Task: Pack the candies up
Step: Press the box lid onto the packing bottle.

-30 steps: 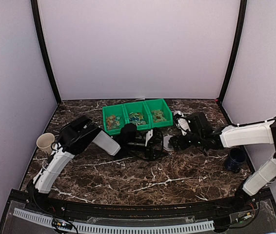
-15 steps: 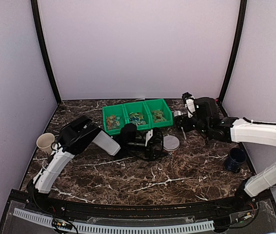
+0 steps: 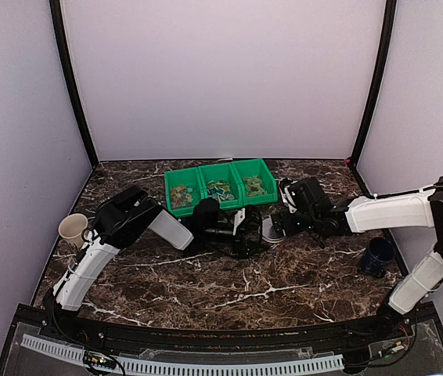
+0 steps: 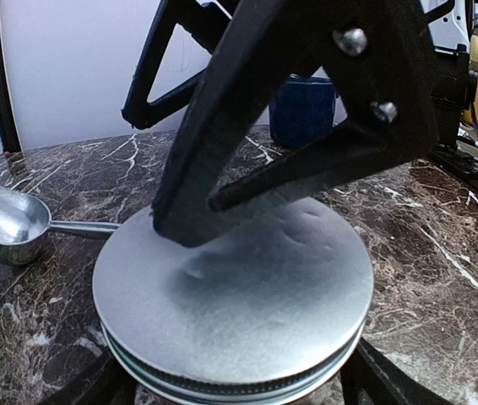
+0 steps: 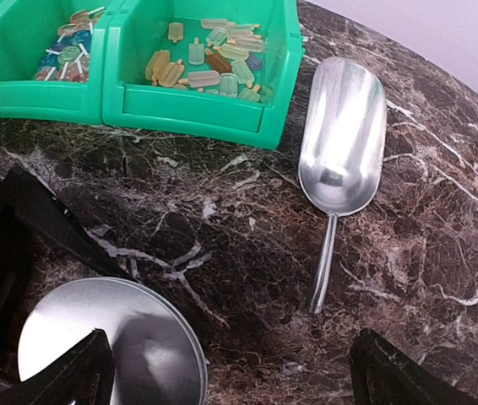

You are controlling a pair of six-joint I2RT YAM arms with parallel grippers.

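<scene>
The candies (image 3: 217, 189), tiny wrapped sweets in mixed colours, lie in the green bin (image 3: 167, 188); the right wrist view shows them too (image 5: 209, 63). In front of the bin stands a jar with a flat silver lid (image 3: 275, 230). My left gripper (image 3: 259, 233) has a finger on each side of the jar just below the lid (image 4: 235, 312) and holds it. My right gripper (image 3: 279, 221) hangs open just above the lid (image 5: 108, 350), its black fingers (image 4: 306, 101) close over the metal with nothing between them.
A metal scoop (image 5: 340, 143) lies on the marble right of the bin's wall (image 5: 188, 114). A blue mug (image 3: 378, 255) stands at the right, a cream cup (image 3: 73, 229) at the far left. Purple walls enclose the table.
The right gripper swung up and back toward the far right, then came back down over the jar's lid. The left arm and the jar stayed still.
</scene>
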